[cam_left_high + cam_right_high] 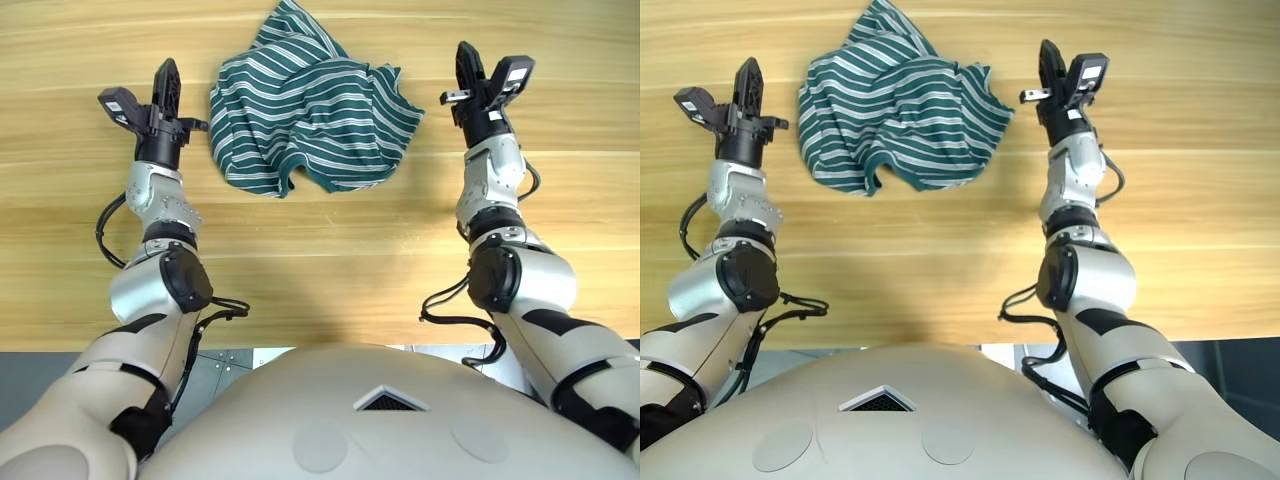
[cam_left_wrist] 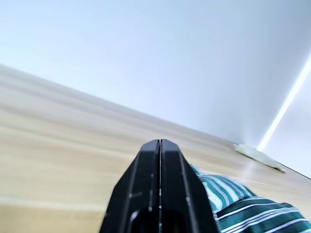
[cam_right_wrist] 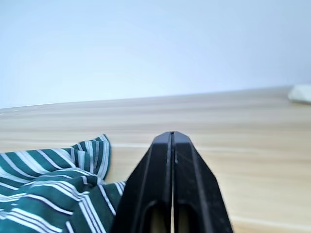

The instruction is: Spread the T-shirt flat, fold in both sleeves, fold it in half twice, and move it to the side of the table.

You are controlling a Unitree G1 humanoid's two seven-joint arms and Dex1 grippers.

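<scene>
As T-shirt (image 1: 310, 120) lies crumpled, left fingers (image 1: 167, 82) closed, right fingers (image 1: 467, 65) closed

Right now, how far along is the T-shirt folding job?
Nothing looks done yet: the T-shirt lies crumpled in a heap on the table. Nothing is in hand either: the left hand and right hand sit shut and empty, one on each side of the shirt, not touching it. Everything is left: spreading flat, both sleeves, two half folds, moving aside.
</scene>
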